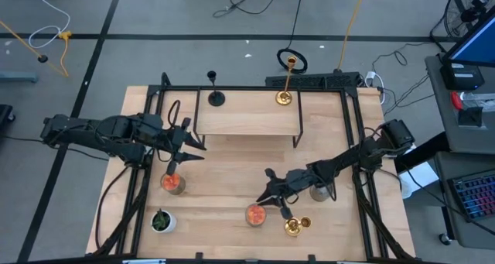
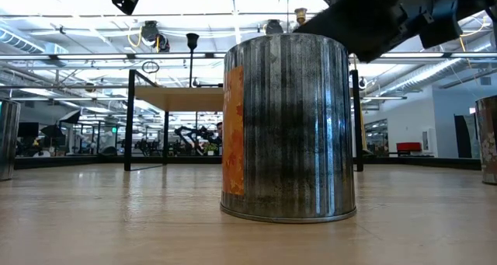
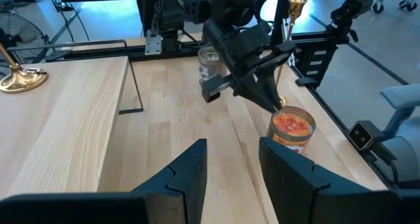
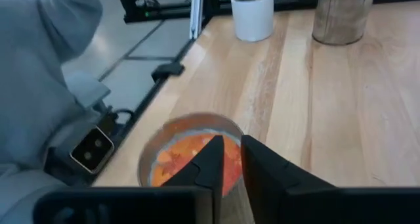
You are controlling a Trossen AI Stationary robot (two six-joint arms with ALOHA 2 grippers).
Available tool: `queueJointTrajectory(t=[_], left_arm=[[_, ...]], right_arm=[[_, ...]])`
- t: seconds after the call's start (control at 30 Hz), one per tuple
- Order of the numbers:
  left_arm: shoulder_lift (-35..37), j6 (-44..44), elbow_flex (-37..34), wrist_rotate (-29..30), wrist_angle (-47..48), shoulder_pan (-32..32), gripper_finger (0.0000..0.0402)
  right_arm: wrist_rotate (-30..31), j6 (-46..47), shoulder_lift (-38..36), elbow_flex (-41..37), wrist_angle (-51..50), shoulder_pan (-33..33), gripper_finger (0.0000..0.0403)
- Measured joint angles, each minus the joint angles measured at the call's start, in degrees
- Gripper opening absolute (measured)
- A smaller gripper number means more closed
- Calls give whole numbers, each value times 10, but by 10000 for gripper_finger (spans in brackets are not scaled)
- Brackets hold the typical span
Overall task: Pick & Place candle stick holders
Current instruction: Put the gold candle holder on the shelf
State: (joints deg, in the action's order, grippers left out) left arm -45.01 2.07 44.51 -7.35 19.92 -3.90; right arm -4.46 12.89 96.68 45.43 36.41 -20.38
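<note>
Two grippers: both are hanging over the wooden table (image 1: pixel 232 171), one at each side.
Right gripper (image 1: pixel 272 193): it is hovering just above an open tin of orange food (image 1: pixel 255 214) near the front edge, fingers (image 4: pixel 223 159) standing only a narrow gap apart and holding nothing.
Near the right gripper: a gold candlestick (image 1: pixel 295 226) is standing just beside that tin, at the front edge; in the left wrist view its cup (image 3: pixel 296 6) is showing behind the right arm.
Also close by: a plain metal can (image 1: pixel 319 190) is sitting partly under the right arm.
Left gripper (image 1: pixel 186 148): it is pointing toward the table's middle, jaws spread apart and empty, with the fingers (image 3: pixel 190 175) showing a clear gap.
Under the left gripper: a second tin of orange food (image 1: pixel 172 183) is standing just in front of it.
Raised shelf (image 1: pixel 247 121): it is spanning the back of the table.
On the shelf: a second gold candlestick (image 1: pixel 285 96) is standing upright at the right end, and a short black candlestick (image 1: pixel 216 96) is standing at the left end, well apart from it.
Front left corner: a small green plant in a white pot (image 1: pixel 161 221) is sitting there.
</note>
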Motion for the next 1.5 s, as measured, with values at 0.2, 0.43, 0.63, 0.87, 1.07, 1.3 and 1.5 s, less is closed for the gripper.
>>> queueJointTrajectory(t=[0.2, 0.43, 0.63, 0.87, 1.07, 1.3, 1.5], left_arm=[[0, 2, 0, 0, 0, 0, 145], [0, 4, 0, 0, 0, 0, 145], [0, 4, 0, 0, 0, 0, 145], [0, 5, 0, 4, 0, 0, 145], [0, 5, 0, 4, 0, 0, 145], [0, 5, 0, 4, 9, 0, 145], [0, 5, 0, 4, 25, 0, 145]], right_arm=[[7, 17, 0, 0, 3, 0, 75], [30, 42, 0, 0, -21, -2, 82], [29, 47, 0, 0, -32, -6, 76], [43, 11, 0, 0, -23, -7, 75], [46, -46, 0, 0, 32, -9, 71], [46, -9, 0, 0, 27, -3, 58], [47, -3, 0, 0, 9, -3, 50]])
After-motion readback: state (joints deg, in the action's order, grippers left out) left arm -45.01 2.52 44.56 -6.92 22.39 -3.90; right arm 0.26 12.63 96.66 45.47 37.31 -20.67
